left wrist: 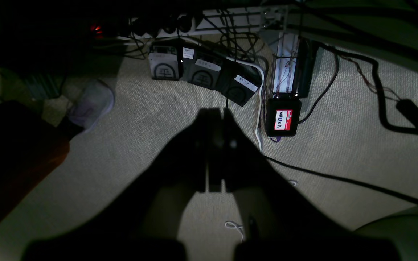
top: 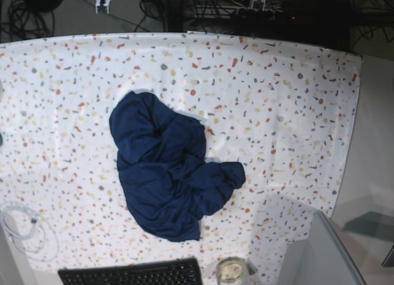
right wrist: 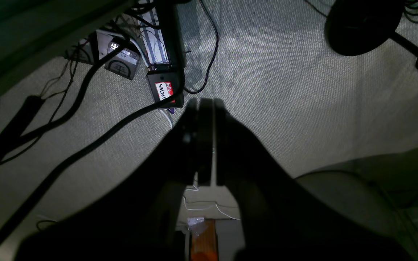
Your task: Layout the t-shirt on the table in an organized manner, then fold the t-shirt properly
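The table [top: 295,112] has a white cloth with little coloured specks; the t-shirt [top: 169,168] lies bunched up in the middle; no hand is near it; a black keyboard [top: 132,274], a jar [top: 231,271] and a white cable [top: 21,226] sit along one edge.

The t-shirt [top: 169,174] lies bunched mid-tabletop [top: 289,112], with the keyboard [top: 132,274] at six o'clock from it.

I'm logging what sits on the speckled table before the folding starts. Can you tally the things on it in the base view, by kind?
Garments: 1, the crumpled navy t-shirt
Keyboards: 1, the black keyboard at the near edge
Glass jars: 1, the jar beside the keyboard
Cable coils: 1, the white cable at the left
Total: 4 on the table
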Controlling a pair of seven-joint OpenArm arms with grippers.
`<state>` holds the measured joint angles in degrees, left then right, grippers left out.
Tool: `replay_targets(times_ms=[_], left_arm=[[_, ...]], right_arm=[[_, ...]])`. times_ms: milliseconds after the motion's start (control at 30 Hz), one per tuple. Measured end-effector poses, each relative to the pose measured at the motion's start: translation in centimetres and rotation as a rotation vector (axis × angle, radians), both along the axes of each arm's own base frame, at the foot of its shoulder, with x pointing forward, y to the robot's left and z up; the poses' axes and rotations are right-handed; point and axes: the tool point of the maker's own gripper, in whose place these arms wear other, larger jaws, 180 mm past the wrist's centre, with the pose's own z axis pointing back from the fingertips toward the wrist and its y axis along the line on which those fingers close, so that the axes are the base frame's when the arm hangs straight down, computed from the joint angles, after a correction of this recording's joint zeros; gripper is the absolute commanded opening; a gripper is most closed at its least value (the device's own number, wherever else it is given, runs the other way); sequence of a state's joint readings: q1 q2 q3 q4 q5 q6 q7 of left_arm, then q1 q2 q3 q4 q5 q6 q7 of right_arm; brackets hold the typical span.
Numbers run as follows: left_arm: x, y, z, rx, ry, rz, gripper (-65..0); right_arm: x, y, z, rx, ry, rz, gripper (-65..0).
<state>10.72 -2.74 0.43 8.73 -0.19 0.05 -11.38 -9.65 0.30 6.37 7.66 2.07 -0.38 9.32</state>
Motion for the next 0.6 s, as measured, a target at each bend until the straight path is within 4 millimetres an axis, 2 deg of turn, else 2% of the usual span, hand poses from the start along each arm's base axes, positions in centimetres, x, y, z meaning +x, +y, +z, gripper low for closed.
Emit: replay_targets(times_ms=[133, 600], left_arm=[[0.02, 0.01, 0.00, 0.000, 0.000, -0.004, -65.0], [0.03, 0.07, 0.00, 0.001, -0.001, 0.004, -65.0]], right_arm=[[-1.03, 0.02, 0.08, 0.001, 0.020, 0.000, -65.0], [-0.60, 0.01, 0.05, 0.000, 0.011, 0.000, -65.0]])
